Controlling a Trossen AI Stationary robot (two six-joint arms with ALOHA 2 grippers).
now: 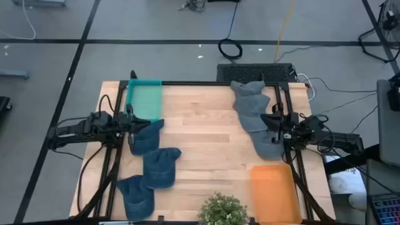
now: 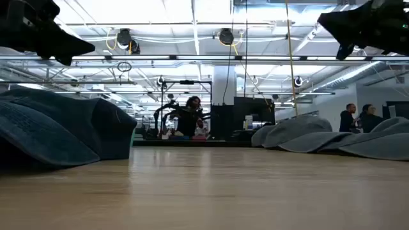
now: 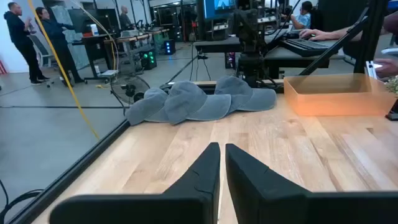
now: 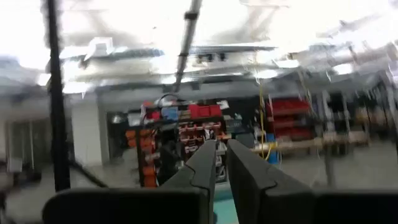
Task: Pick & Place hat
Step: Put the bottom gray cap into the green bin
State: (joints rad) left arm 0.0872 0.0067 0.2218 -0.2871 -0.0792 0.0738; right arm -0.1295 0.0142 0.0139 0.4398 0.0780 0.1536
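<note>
My left pincer [image 1: 129, 122] sits at the desk's left edge, fingers closed with nothing between them, parked just beside the teal tray [image 1: 145, 100]. Below it, three dark blue hats [image 1: 153, 164] run in a loose diagonal chain toward the desk's [image 1: 206, 137] front, overlapping a little; the nearest one touches or sits under my left pincer tip, can't tell which. Their brims seem to point different ways, not clear enough to call. My guess is blue hats go to the teal tray on the same side.

A potted plant [image 1: 222, 211] stands mid front edge.

On the right, the grey hats [image 1: 253, 112] are stacked in a line running back-to-front, long axis along the desk's right side. My right pincer [image 1: 279, 131] is closed and empty too, raised beside that pile. The orange tray [image 1: 273, 190] lies in front, likely the grey hats' target. No hat picked yet.
</note>
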